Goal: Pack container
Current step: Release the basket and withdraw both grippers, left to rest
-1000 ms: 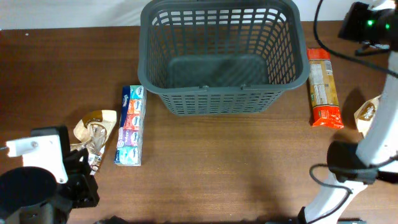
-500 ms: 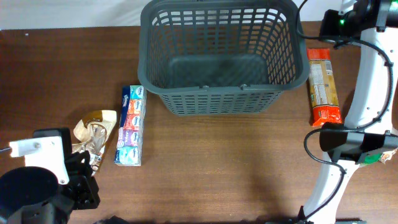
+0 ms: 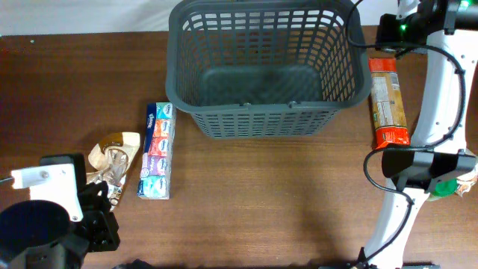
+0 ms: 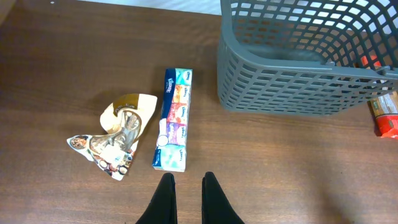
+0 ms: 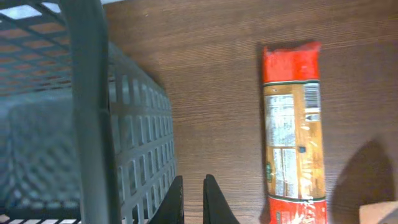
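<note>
The container is a large dark grey slotted basket at the back middle, with nothing in it. It also shows in the left wrist view and the right wrist view. A long orange-red packet lies on the table right of it, also in the right wrist view. My right gripper hangs high between the basket's right wall and that packet, fingers close together and empty. My left gripper is shut and empty, high at the front left, just short of a tissue pack.
The tissue pack and a beige pouch lie left of the basket. Another beige packet lies at the right, mostly hidden by my right arm in the overhead view. Bare wood lies in front of the basket.
My right arm has swung left, bringing its wrist from the far right corner to beside the basket's right rim. The left arm and all packets have not moved.
</note>
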{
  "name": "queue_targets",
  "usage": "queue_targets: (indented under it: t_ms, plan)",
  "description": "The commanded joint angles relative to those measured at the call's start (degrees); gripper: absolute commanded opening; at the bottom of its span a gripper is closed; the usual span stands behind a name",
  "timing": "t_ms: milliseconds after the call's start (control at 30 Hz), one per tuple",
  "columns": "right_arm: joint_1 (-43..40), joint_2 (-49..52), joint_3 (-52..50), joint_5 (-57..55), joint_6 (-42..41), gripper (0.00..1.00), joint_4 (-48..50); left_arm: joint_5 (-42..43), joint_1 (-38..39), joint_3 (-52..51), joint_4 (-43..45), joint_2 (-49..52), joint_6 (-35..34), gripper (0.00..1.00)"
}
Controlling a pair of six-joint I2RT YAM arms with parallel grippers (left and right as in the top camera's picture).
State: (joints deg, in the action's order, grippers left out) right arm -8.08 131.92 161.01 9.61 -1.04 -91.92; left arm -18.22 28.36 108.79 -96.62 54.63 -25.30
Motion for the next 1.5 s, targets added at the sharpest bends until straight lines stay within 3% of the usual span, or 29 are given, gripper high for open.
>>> queue_targets:
  t_ms: [0,1467]
  plan:
    - [-0.20,0.68,-0.72,2.45,1.33,0.04,0.11,0.42,-0.02,0.04,-0.04,0.02,-0.35,0.02]
    - [5.44,0.68,-0.74,4.68,2.78,0.04,-0.50,0.07,-0.04,0.04,-0.04,0.02,-0.33,0.02]
